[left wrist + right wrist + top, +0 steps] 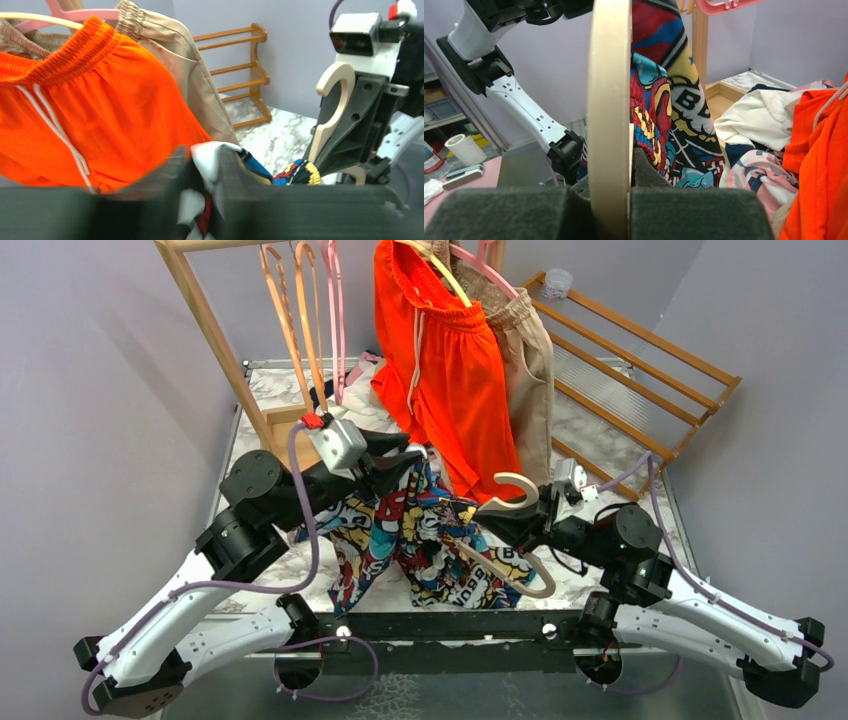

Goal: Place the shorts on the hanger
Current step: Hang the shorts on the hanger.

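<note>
Orange shorts [445,370] and beige shorts [532,375] hanging behind the hanger [609,100], wooden rack [645,355] beyond it, comic-print shorts [395,530] draped against the hanger's left, left gripper [205,172] opening around their fabric, right gripper [610,195] clamped on the hanger

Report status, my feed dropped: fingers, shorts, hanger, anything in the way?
Left fingers opening around multicoloured comic-print fabric shorts. Right fingers shut on pale cream plastic hanger, beside shorts. Plain orange hanging shorts close behind.
</note>
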You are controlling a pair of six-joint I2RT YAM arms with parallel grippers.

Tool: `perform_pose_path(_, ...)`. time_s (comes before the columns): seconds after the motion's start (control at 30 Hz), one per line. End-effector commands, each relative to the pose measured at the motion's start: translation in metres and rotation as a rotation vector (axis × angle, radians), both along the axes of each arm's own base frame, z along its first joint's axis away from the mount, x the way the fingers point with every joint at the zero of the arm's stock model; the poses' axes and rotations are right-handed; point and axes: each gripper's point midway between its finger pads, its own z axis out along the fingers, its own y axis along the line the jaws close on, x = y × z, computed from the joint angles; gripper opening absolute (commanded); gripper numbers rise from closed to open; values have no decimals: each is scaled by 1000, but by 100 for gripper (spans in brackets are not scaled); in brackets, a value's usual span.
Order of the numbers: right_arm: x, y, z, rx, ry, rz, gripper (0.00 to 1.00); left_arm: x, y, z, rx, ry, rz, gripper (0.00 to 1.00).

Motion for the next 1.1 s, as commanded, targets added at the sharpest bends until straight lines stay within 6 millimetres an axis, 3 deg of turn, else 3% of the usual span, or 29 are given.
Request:
perform_pose_path(0.0, -13, -14, 47, 185, -72, 25, 1, -11, 32, 49, -113, -72, 67, 56)
perform_pose_path(0.07, -13, -18, 52, 192, -83, 12, 1, -15, 46, 57, -125, -97, 97, 73)
perform_pose_path(0.17, -14, -24, 58, 186, -97, -4, 1, -21, 69, 64, -149, -123, 152, 87)
perform_pose_path(0.3, -18, -39, 67, 199, -109, -26, 1, -24, 100, 53, -162, -124, 255, 88)
perform_pose_path(0.43, -21, -53, 74, 221, -107, -49, 1, -18, 123, 23, -150, -66, 361, 86)
perform_pose_path(0.6, -25, -62, 82, 229, -106, -52, 1, -16, 125, -24, -85, -8, 377, 76)
perform_pose_path(0.73, -31, -63, 87, 215, -116, -30, 1, -15, 110, -41, -23, 3, 328, 74)
perform_pose_path(0.9, -34, -64, 88, 194, -120, -20, 1, -20, 91, -27, -26, -23, 236, 75)
perform_pose_path(1.07, -36, -73, 89, 206, -124, -35, 1, -31, 97, 7, -94, -102, 211, 74)
